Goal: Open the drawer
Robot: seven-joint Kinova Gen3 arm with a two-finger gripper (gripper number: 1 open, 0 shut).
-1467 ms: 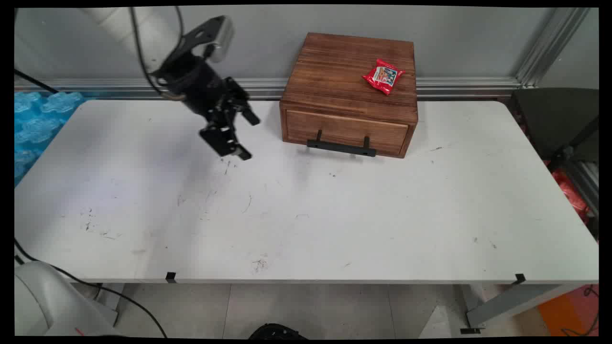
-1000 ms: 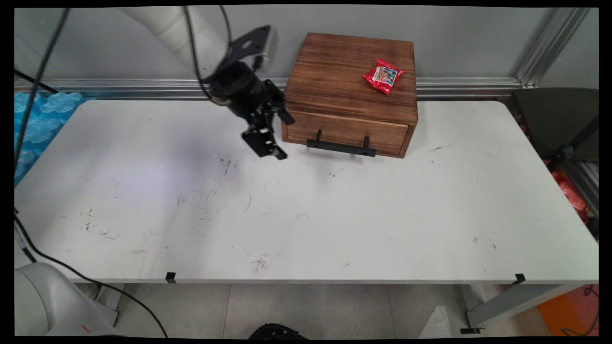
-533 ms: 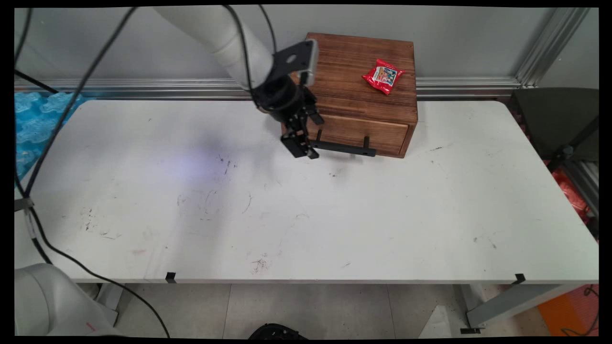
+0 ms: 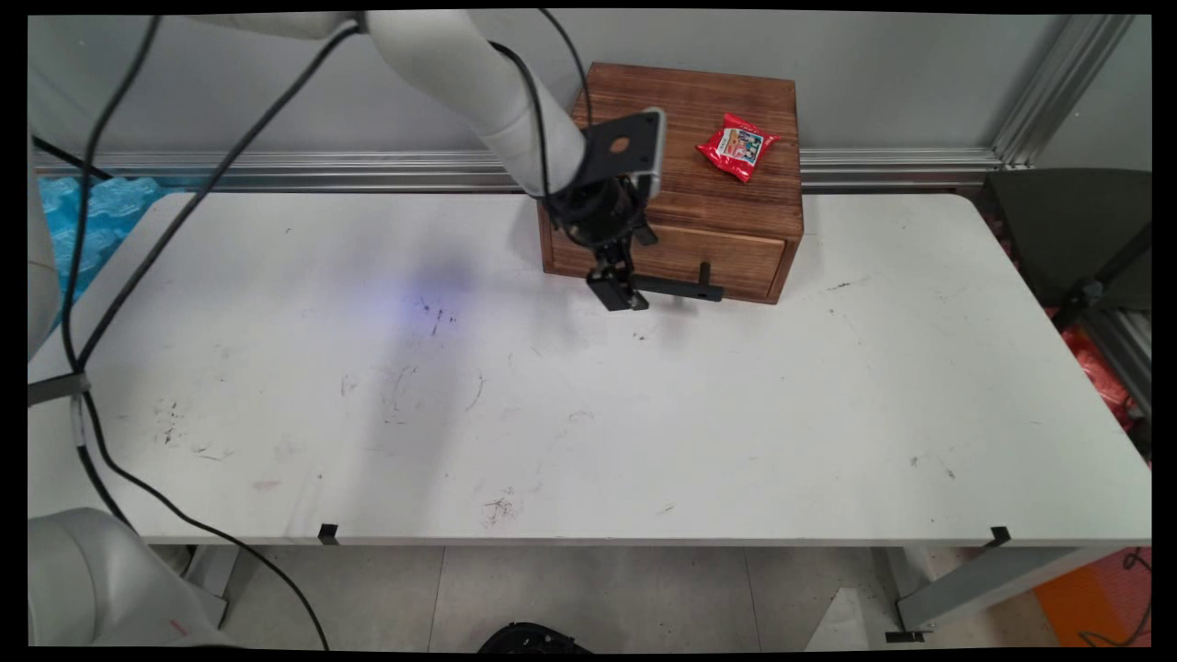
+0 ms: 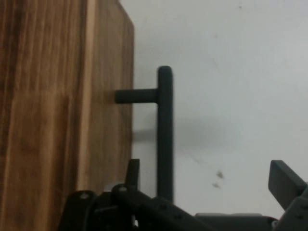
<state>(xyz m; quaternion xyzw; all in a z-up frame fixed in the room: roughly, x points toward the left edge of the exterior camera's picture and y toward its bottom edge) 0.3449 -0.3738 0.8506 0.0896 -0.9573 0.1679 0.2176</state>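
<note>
The black tool (image 4: 620, 292) hangs at the left end of the drawer handle (image 4: 674, 286) on a wooden box (image 4: 680, 175) at the far side of the white surface (image 4: 588, 414). In the hand view its fingers (image 5: 285, 179) stand spread, one on either side of the handle bar (image 5: 164, 134), gripping nothing. The drawer (image 4: 717, 256) is closed. A red snack packet (image 4: 737, 147) lies on the box top, to the right of the tool.
</note>
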